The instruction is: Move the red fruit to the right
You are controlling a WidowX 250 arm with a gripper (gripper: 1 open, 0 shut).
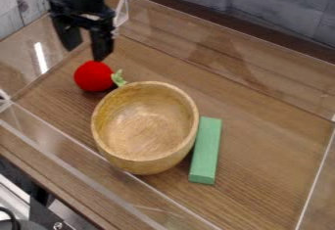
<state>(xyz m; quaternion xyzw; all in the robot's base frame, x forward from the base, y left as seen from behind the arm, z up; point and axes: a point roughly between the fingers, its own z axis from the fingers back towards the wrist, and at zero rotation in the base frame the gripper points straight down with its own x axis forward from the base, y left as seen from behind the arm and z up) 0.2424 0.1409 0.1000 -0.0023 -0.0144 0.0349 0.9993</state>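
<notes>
Toward the far left of the wooden table (268, 126), the gripper (82, 40) hangs with its black fingers pointing down and spread apart, nothing between them. It sits above and slightly to the far left of the red fruit (92, 75), and no contact between the two can be seen. That fruit rests on the tabletop at the left, its small green leaf pointing right toward the wooden bowl (144, 126), which stands upright just beside it on the near right; whether leaf and bowl rim touch cannot be told. On the bowl's right side lies a flat green block (207, 150), stretched along the near-to-far direction and lying close against the bowl's wall. A clear plastic wall (53, 148) fences the work surface on the near and left sides, and a grey plank backdrop (281, 9) runs across the far side.
</notes>
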